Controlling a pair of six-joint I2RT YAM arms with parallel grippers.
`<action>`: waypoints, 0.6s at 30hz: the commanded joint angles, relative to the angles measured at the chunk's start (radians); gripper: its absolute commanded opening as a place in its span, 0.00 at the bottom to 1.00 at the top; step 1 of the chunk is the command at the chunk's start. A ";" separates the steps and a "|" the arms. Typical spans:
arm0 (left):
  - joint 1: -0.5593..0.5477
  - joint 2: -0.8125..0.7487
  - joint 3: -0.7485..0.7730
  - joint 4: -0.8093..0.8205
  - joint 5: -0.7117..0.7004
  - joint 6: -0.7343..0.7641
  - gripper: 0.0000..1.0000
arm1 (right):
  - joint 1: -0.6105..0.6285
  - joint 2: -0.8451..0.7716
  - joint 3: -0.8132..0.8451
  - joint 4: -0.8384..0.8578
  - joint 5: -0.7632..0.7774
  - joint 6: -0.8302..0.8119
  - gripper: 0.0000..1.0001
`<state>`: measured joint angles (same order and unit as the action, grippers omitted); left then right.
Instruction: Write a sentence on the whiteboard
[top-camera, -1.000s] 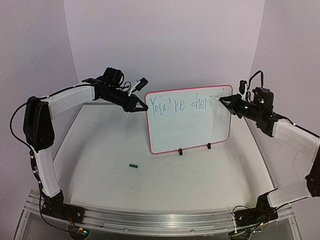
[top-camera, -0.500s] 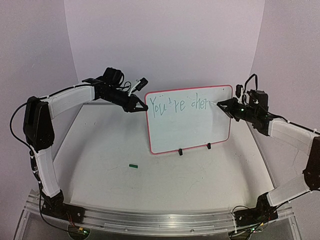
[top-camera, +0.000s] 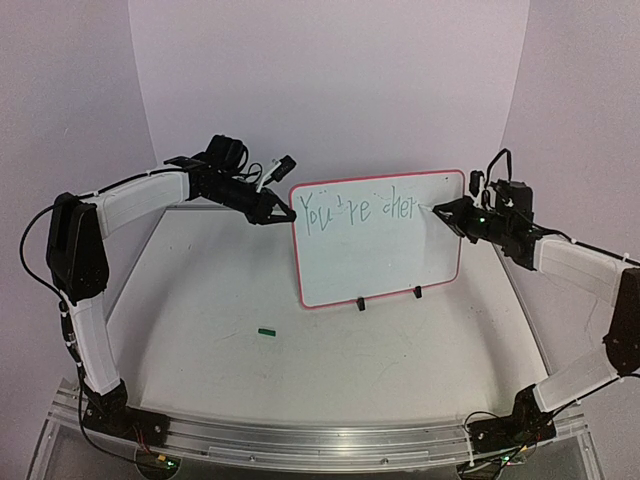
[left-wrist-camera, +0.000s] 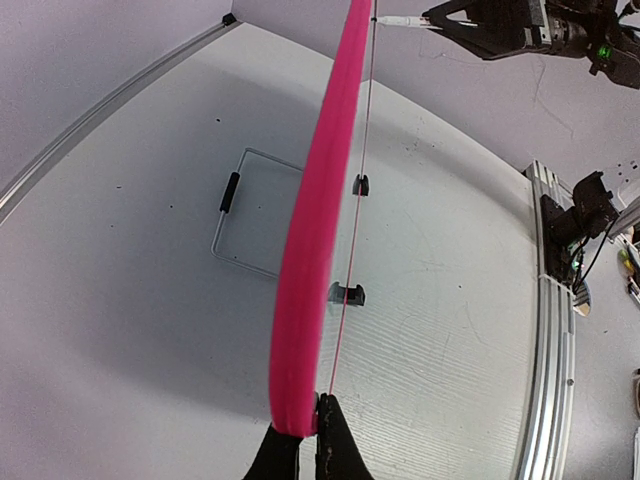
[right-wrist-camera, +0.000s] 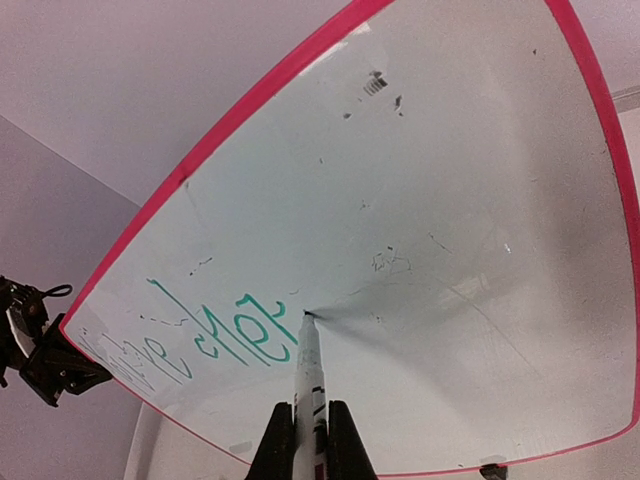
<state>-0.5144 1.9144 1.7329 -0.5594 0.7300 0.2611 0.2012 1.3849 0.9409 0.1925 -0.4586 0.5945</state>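
White tabletop (top-camera: 200, 310), whiteboard (top-camera: 380, 265) upright mid-surface. Pinched at left edge by left end effector (left-wrist-camera: 305, 440). Marker (right-wrist-camera: 310, 360) clamped in right end effector (right-wrist-camera: 308, 428), tip touching board. Written: "You're cher"; sentence (top-camera: 358, 209) seemingly unfinished.

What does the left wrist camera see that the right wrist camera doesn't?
Only the left wrist view shows the whiteboard edge-on, standing on the table. Only the right wrist view shows the green words and the marker tip touching the board's face. Both show the red frame and the right tool holding the marker.
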 joint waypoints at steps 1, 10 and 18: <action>-0.010 -0.001 -0.008 -0.056 -0.052 0.034 0.00 | -0.004 -0.010 -0.002 0.019 0.022 -0.008 0.00; -0.010 0.000 -0.008 -0.056 -0.049 0.036 0.00 | -0.004 -0.027 -0.036 0.017 0.011 0.000 0.00; -0.010 -0.007 -0.014 -0.053 -0.049 0.035 0.00 | -0.004 -0.068 -0.012 0.016 -0.036 0.003 0.00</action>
<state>-0.5144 1.9144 1.7329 -0.5594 0.7300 0.2615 0.2012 1.3813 0.9005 0.1860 -0.4635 0.5982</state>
